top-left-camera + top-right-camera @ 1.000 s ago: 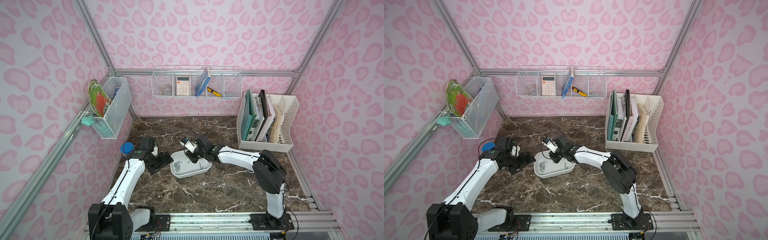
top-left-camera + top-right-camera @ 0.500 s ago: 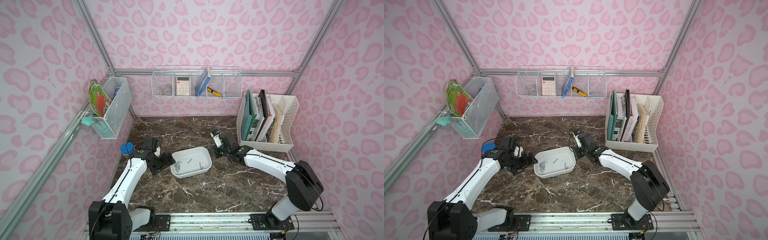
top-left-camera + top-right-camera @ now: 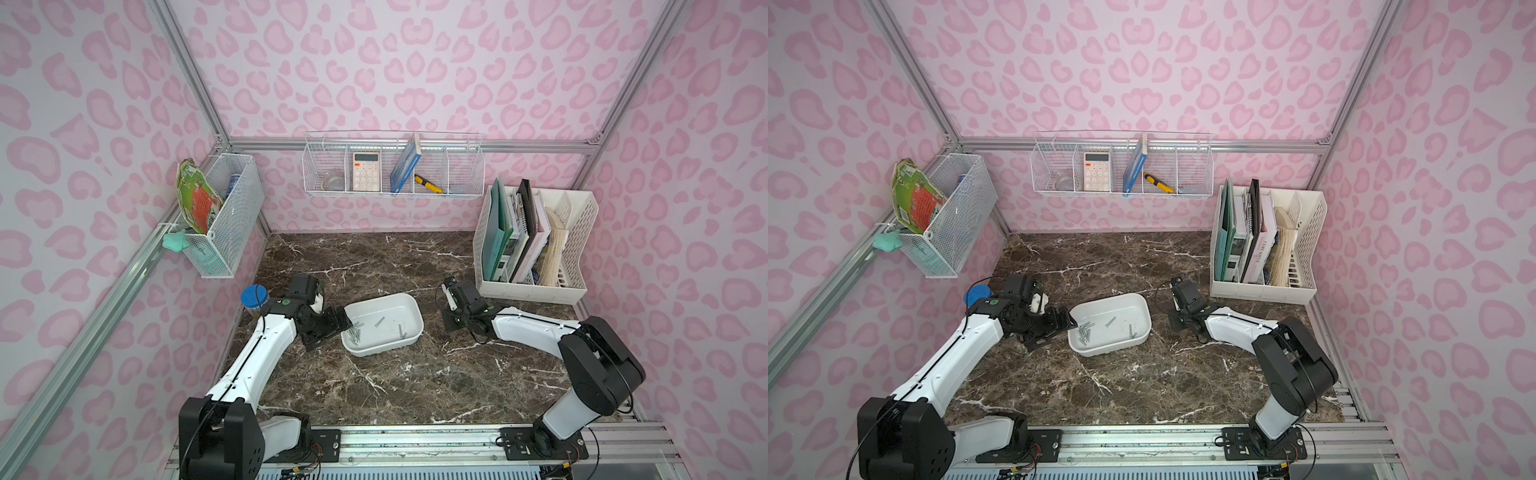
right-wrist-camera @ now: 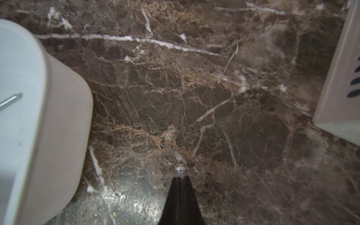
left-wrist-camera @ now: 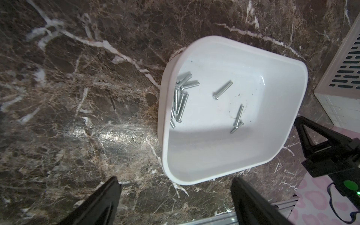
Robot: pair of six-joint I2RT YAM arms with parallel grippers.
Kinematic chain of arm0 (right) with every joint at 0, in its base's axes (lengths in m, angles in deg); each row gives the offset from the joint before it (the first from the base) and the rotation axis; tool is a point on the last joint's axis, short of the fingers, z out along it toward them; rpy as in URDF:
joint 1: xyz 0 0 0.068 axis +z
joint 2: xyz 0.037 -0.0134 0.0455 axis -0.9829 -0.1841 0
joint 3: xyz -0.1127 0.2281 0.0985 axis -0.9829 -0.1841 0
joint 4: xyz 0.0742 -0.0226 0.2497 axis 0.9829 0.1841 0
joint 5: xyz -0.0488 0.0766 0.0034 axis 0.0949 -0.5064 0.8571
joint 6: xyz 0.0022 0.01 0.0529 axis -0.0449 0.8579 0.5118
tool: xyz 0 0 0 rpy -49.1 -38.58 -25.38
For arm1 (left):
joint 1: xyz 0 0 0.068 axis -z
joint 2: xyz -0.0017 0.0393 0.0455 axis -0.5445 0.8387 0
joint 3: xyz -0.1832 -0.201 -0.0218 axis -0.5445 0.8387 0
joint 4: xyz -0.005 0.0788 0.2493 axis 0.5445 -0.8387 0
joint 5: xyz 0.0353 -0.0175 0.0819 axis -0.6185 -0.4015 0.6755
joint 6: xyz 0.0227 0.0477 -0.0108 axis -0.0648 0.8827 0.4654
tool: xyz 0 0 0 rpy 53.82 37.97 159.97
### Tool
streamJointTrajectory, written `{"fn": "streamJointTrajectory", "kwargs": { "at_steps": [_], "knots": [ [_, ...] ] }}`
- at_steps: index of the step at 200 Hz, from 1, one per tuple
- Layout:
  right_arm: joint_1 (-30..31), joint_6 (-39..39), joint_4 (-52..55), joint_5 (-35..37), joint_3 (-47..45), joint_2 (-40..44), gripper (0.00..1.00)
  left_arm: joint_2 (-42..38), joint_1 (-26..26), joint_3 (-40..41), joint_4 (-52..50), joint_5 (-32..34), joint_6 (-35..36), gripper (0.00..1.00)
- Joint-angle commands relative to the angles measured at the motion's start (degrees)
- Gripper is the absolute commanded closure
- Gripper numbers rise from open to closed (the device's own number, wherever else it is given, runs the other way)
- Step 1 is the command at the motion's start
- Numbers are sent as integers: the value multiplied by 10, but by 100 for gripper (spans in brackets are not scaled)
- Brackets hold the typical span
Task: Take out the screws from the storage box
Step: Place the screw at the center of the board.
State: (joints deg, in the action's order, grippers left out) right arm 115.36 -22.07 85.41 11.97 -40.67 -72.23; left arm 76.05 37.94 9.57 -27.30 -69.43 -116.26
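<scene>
The storage box (image 3: pixel 388 306) (image 3: pixel 1115 304), a shallow white tray, sits mid-table in both top views. Several screws (image 3: pixel 355 332) (image 3: pixel 1084 333) lie inside, most bunched along its left wall (image 5: pixel 180 101), three apart (image 5: pixel 223 90). My left gripper (image 3: pixel 332 328) (image 5: pixel 175 181) is open at the box's left end, and its fingers hold nothing. My right gripper (image 3: pixel 449 322) (image 4: pixel 180 178) hangs low over the marble to the right of the box (image 4: pixel 58 126). It is shut on a screw (image 4: pixel 180 170), whose head pokes out beyond the tips.
A white slotted file organizer (image 3: pixel 536 249) with folders stands at the back right, close to the right gripper. Wire baskets hang on the back wall (image 3: pixel 392 166) and the left wall (image 3: pixel 224 212). A blue-lidded jar (image 3: pixel 254 297) stands behind the left arm.
My right gripper has swung from over the box to the marble on its right, still shut. The box has not moved. The left arm has barely moved.
</scene>
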Motion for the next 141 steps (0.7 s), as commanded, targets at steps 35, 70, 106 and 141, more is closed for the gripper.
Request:
{"fn": "streamJointTrajectory", "kwargs": {
  "at_steps": [35, 70, 106, 141],
  "knots": [
    [-1, 24, -26, -4, -14, -36, 100, 1, 2, -6, -11, 5, 3, 7],
    [-1, 27, -29, 2, -28, -27, 98, -2, 2, -6, -10, 6, 3, 7],
    [-1, 25, -28, -1, -27, -24, 95, -4, 2, -6, -11, 8, 4, 6],
    [-1, 18, -23, -8, -14, -4, 92, -4, 3, -6, -11, 9, 4, 6]
  ]
}}
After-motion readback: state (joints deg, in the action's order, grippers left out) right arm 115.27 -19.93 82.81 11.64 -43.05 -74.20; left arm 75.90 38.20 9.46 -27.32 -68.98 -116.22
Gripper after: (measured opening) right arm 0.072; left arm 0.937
